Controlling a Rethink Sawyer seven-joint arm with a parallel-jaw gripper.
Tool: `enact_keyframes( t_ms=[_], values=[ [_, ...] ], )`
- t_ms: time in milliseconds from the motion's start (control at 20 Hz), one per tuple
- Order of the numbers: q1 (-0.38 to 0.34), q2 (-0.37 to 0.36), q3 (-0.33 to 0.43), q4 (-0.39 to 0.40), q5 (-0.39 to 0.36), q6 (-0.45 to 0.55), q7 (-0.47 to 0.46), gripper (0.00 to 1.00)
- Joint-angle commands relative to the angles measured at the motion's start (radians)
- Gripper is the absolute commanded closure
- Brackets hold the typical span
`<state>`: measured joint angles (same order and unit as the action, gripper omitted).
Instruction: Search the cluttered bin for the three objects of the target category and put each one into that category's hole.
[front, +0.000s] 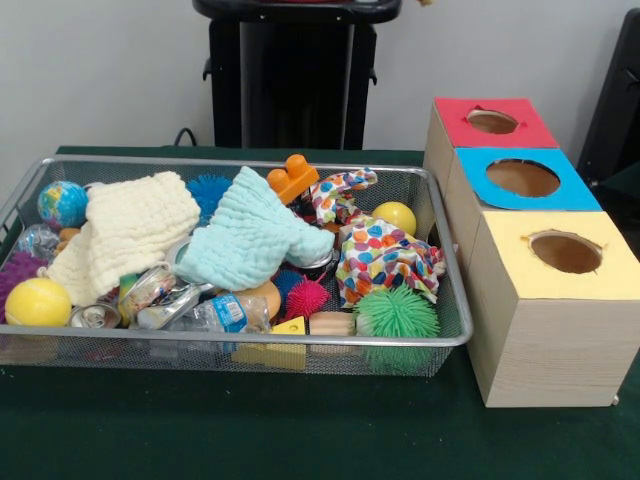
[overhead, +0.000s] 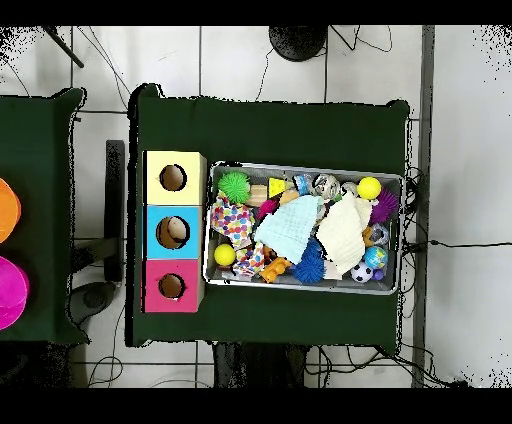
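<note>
Nearest the camera, the cluttered bin sits left of the yellow-topped box, still heaped with cloths and balls, so sorting looks unstarted, though box contents stay hidden and the gripper appears in neither view.

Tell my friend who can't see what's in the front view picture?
A wire mesh bin full of toys, balls and cloths sits on a green table. Beside it stand three wooden boxes with holes: red top, blue top, yellow top. No claw shows.

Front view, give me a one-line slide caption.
Wire mesh bin crammed with cloths, balls and spiky toys beside three wooden boxes topped red, blue and yellow; no gripper visible.
</note>
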<state>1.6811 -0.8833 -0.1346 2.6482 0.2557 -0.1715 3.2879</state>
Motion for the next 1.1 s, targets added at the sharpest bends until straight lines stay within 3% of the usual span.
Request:
enact_keyframes(
  t_ms=[50,350,550,650,700,800,1100],
  values=[
    [-0.163,-0.088,-0.033,-0.062,-0.140,0.118,-0.157,1.00],
    [-0.283,-0.231,-0.073,-0.095,-0.288,0.292,-0.222,1.00],
    [-0.366,-0.339,-0.045,-0.114,-0.369,0.409,-0.238,1.00],
    [-0.453,-0.405,0.007,-0.105,-0.404,0.460,-0.263,1.00],
    [-0.529,-0.465,0.045,-0.096,-0.409,0.506,-0.308,1.00],
    [-0.625,-0.519,0.119,-0.069,-0.410,0.533,-0.347,1.00],
    [-0.842,-0.677,0.238,-0.018,-0.350,0.630,-0.512,1.00]
  ],
)
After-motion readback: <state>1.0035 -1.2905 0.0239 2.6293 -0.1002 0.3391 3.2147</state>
